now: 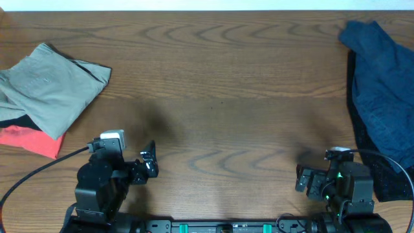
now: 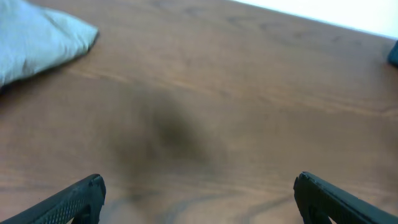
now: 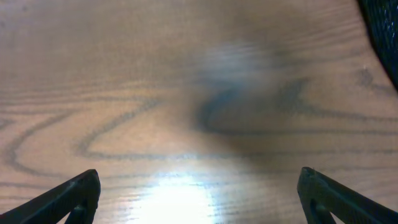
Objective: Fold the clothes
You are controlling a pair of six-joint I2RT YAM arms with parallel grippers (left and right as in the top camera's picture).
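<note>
Your left gripper and right gripper both sat wide open at the table's near edge, holding nothing. The shorts lay folded at the table's far-left side, atop a red garment. A blue garment lay bunched on the table's right side.

Overhead: the shorts run off the left edge, and legs and waistband cannot be told apart in the bundle. A red garment lies mostly hidden beneath them. Between the two shows a black strip; what it belongs to cannot be told. The dark blue garment is cut by the right edge.

Left wrist: the shorts appear only as a blurred corner at upper left. The left gripper shows fingertips only, cropped by the lower edge.

Right wrist: the right gripper is cropped likewise. The table grain is blurred under glare.
</note>
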